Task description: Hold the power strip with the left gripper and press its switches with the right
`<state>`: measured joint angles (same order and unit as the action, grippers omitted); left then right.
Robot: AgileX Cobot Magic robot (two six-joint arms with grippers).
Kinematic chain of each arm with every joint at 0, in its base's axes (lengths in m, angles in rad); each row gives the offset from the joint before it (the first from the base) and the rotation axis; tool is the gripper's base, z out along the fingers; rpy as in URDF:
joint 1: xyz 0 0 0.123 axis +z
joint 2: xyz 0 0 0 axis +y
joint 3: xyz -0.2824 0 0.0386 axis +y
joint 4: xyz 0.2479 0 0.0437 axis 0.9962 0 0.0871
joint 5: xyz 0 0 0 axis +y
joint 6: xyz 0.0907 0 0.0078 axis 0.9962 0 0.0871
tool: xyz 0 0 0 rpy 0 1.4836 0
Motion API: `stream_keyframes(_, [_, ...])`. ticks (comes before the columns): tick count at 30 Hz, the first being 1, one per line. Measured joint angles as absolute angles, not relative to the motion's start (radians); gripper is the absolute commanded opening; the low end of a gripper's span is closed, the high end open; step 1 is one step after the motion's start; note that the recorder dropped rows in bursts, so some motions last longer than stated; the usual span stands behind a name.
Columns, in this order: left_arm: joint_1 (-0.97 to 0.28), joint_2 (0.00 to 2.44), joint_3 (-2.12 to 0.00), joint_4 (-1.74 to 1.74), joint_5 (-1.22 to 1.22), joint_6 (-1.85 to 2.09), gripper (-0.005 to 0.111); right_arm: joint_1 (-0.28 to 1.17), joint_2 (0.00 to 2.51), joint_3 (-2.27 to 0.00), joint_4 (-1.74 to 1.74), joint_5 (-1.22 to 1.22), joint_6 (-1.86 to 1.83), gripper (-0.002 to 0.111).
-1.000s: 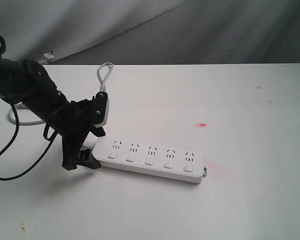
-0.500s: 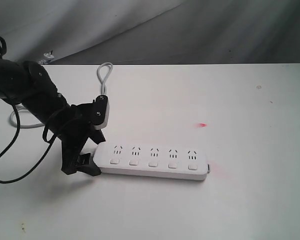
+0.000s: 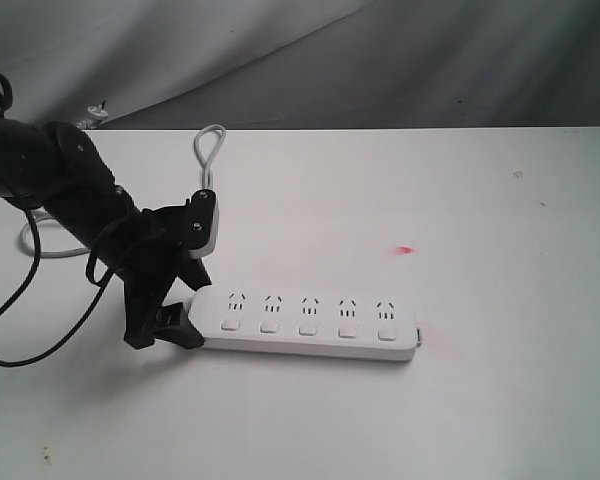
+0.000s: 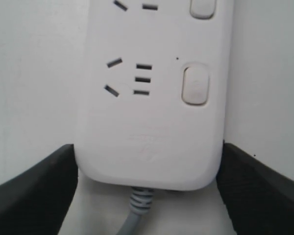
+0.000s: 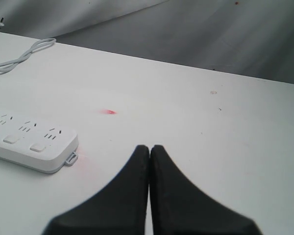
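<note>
The white power strip [image 3: 310, 322] lies flat on the white table, its five switches [image 3: 308, 329] in a row along the near side. My left gripper [image 3: 185, 300] is part open around the strip's cord end, one black finger [image 4: 34, 191] against each long side. In the left wrist view the power strip [image 4: 152, 122] fills the frame, with one switch [image 4: 195, 84] close by and the grey cord [image 4: 137, 210] leaving between the fingers. My right gripper [image 5: 149, 147] is shut and empty over bare table, well off the strip's far end [image 5: 44, 147]. It is outside the exterior view.
The grey cord [image 3: 208, 150] loops away toward the table's back edge. A small red mark [image 3: 405, 250] sits on the table beyond the strip's free end. A grey cloth backdrop [image 3: 380, 60] hangs behind the table.
The power strip has swung from a slant to lie nearly straight across, its free end moving slightly right and its cord end toward the front. The left gripper stays on its cord end.
</note>
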<state>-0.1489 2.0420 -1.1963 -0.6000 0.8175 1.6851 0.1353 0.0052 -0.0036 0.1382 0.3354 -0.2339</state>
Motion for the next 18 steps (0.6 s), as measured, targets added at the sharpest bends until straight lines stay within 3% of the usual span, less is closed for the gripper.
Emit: stream_keyframes(18, [-0.149, 2.042, -1.196, -0.620, 0.827, 1.685, 0.069, 0.135, 0.005, -0.004, 0.138, 0.335, -0.234, 0.000])
